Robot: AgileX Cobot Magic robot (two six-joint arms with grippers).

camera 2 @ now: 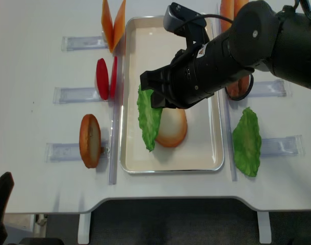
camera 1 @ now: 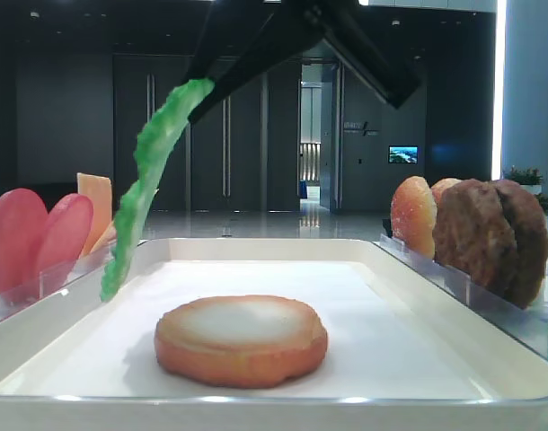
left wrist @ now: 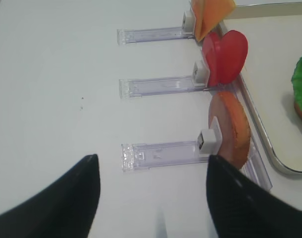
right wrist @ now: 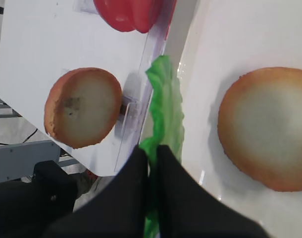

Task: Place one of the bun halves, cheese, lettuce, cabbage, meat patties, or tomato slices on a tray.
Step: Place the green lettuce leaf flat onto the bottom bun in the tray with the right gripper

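One white tray (camera 2: 216, 127) sits in the middle of the white bench (camera 2: 33, 61), and one bun half (camera 2: 174, 127) lies flat on its paper liner. Two lettuce leaves are in view: one lettuce leaf (camera 2: 148, 118) hangs edge-down over the left part of the tray, partly in front of the bun half, and a second lettuce leaf (camera 2: 247, 141) rests in a clear plastic holder to the right of the tray, apart from its rim. Left of the tray, clear plastic holders (camera 2: 74, 94) carry things stood on edge: another bun half (camera 2: 89, 140) nearest the front, two tomato slices (camera 2: 102, 78) in the middle row, and two cheese slices (camera 2: 112, 20) at the far end. On the right side the low camera shows two meat patties (camera 1: 490, 235) leaning together with two more bun halves (camera 1: 412, 214) behind them. The right arm reaches from the right across the tray, its forearm slanting down and leftward, and the right claw (right wrist: 152, 157) is pinched tight on the upper edge of the hanging leaf, so the leaf dangles below it, its lower tip just above the liner near the tray's left rim. The left claw (left wrist: 153, 183) hovers low over the bench to the left of the holders, its two dark fingers (left wrist: 81, 188) spread wide with nothing between them.
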